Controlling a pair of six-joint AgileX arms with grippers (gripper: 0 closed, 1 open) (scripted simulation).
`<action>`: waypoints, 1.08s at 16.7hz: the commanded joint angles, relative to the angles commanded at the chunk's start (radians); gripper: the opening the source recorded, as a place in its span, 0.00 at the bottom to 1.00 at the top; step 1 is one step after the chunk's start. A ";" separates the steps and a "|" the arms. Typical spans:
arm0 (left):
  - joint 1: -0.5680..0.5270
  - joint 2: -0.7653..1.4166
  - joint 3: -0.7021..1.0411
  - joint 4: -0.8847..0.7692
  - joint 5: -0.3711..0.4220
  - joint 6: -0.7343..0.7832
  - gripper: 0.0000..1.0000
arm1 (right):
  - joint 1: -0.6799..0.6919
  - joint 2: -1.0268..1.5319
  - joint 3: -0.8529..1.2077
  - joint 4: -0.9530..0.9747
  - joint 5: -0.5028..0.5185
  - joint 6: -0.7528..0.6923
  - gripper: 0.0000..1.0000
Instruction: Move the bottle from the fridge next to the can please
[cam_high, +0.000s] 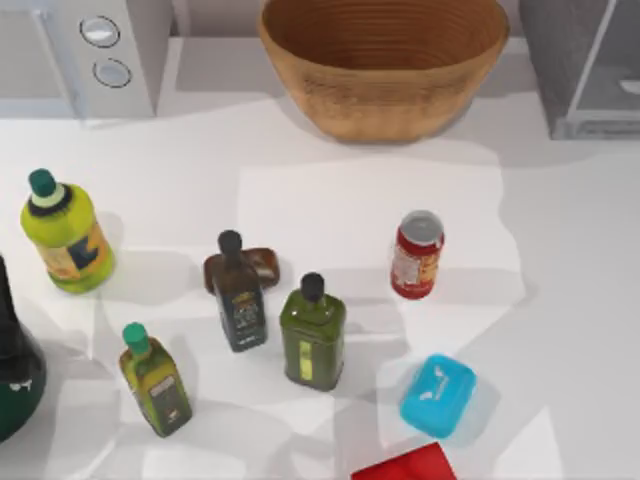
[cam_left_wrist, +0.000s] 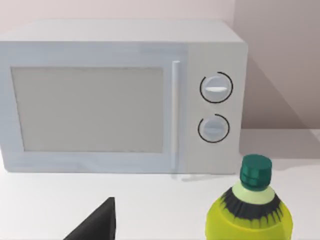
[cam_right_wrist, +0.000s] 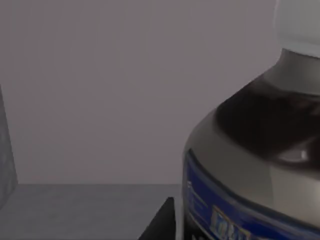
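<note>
The bottle (cam_right_wrist: 250, 165) stands very close in the right wrist view, grey with a dark shoulder band, a white cap and a blue label, inside the grey fridge (cam_right_wrist: 75, 100). One dark fingertip (cam_right_wrist: 161, 222) of my right gripper shows just beside the bottle's body; whether it touches is unclear. From above, the fridge (cam_high: 585, 70) sits at the table's back right corner. The red can (cam_high: 417, 255) with its silver top stands upright right of centre. A dark fingertip (cam_left_wrist: 95, 225) of my left gripper shows in front of the white microwave (cam_left_wrist: 125, 95), at the table's left.
A wicker basket (cam_high: 385, 60) sits at the back centre and the microwave (cam_high: 100, 50) at the back left. A yellow-green bottle (cam_high: 65, 235), three dark olive bottles (cam_high: 313, 335), a blue box (cam_high: 438, 395) and a red object (cam_high: 405, 465) crowd the front.
</note>
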 joint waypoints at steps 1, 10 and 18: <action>0.000 0.000 0.000 0.000 0.000 0.000 1.00 | 0.000 0.000 0.000 0.000 0.000 0.000 0.32; 0.000 0.000 0.000 0.000 0.000 0.000 1.00 | 0.000 0.000 0.000 0.000 0.000 0.000 0.00; 0.000 0.000 0.000 0.000 0.000 0.000 1.00 | -0.003 -0.048 0.018 -0.064 -0.001 0.008 0.00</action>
